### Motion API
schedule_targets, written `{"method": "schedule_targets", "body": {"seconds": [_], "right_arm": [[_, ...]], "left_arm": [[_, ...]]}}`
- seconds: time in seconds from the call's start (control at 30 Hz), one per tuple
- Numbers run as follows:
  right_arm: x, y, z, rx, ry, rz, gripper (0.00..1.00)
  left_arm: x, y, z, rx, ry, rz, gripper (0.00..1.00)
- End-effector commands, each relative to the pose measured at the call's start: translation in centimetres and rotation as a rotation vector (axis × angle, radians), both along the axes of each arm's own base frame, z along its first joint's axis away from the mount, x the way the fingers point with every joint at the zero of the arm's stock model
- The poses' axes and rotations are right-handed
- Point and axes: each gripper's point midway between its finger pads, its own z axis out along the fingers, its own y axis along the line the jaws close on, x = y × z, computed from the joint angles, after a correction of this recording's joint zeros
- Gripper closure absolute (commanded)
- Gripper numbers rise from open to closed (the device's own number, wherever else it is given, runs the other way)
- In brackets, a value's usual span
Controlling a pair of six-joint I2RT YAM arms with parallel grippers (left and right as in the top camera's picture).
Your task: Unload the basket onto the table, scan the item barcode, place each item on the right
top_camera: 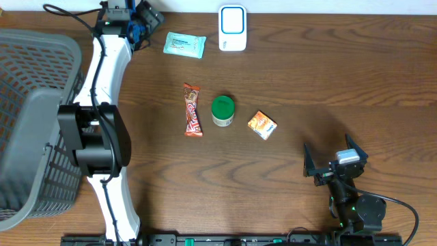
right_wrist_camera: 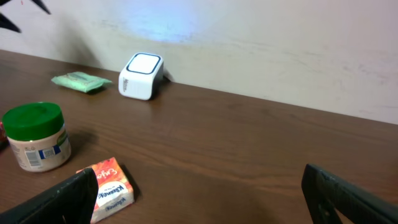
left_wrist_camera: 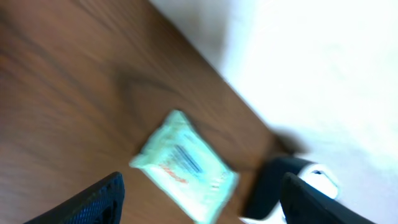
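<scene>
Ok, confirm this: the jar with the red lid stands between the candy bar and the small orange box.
Wrong on the lid: it is green, not red, per the overhead view. The jar does stand between the candy bar and the small orange box.

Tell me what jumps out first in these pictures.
A large grey plastic mesh basket fills the left edge of the brown wooden table. Mid-table lie three items in a row: a red-orange candy bar, a green-lidded white jar and a small orange carton. At the far edge, a white, blue-rimmed scanner box stands beside a flat pale green wipes pack, near the open left pincer.
</scene>
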Motion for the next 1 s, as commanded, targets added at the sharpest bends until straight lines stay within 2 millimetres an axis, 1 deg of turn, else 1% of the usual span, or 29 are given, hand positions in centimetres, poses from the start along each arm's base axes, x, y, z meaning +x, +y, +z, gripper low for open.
{"method": "schedule_targets", "body": {"seconds": [0.0, 0.17, 0.27, 0.43, 0.73, 0.97], "right_arm": [[-0.1, 0.2, 0.0, -0.003, 0.0, 0.01, 0.01], [-0.1, 0.2, 0.0, -0.003, 0.0, 0.01, 0.01], [-0.1, 0.2, 0.0, -0.003, 0.0, 0.01, 0.01], [-0.1, 0.2, 0.0, -0.003, 0.0, 0.01, 0.01], [-0.1, 0.2, 0.0, -0.003, 0.0, 0.01, 0.01], [-0.1, 0.2, 0.0, -0.003, 0.0, 0.01, 0.01]], "left_arm": [[0.4, -2.9, -2.7, -0.191, 0.065, 0.03, 0.2], [0.2, -4.0, -6.0, -0.269, 0.139, 0.022, 0.2], [0.1, -4.4, -7.5, -0.316, 0.175, 0.038, 0.2], [0.6, -5.4, -8.6, -0.401, 0.191, 0.054, 0.2], [0.1, -5.7, -11.6, -0.446, 0.266, 0.093, 0.2], [-0.6, -5.9, -15.6, -0.465, 0.342, 0.117, 0.2]]}}
